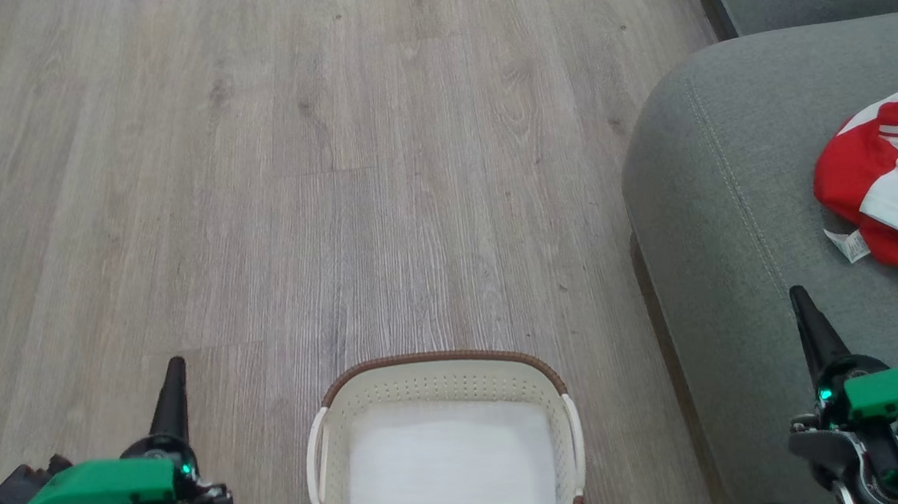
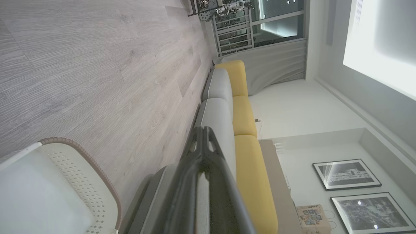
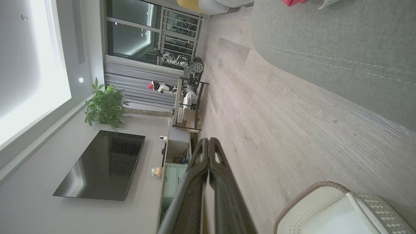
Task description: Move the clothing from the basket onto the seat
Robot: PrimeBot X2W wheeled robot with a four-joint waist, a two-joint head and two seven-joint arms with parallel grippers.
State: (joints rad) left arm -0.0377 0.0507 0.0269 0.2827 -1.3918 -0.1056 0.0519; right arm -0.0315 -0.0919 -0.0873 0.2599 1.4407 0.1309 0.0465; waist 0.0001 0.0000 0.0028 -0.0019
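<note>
On seat (image 1: 716,183), 1 o'clock off our R gripper (image 1: 799,300): clothing (image 1: 893,193), far from L gripper (image 1: 176,368). Basket (image 1: 441,358) bare. Both pairs of fingers together, empty.

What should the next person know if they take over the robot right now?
Left gripper: shut, holding nothing, over the wooden floor, left of the laundry basket.
Right gripper: shut, holding nothing, over the near part of the sofa cushion.
Red-and-white clothing: lying on the sofa cushion, white tag showing.
Laundry basket: on the floor beside the cushion; the part in view shows just its white bottom.
Done: clothing is on the cushion.
Left: probably nothing; check the basket's near end, cut off in the head view.
</note>
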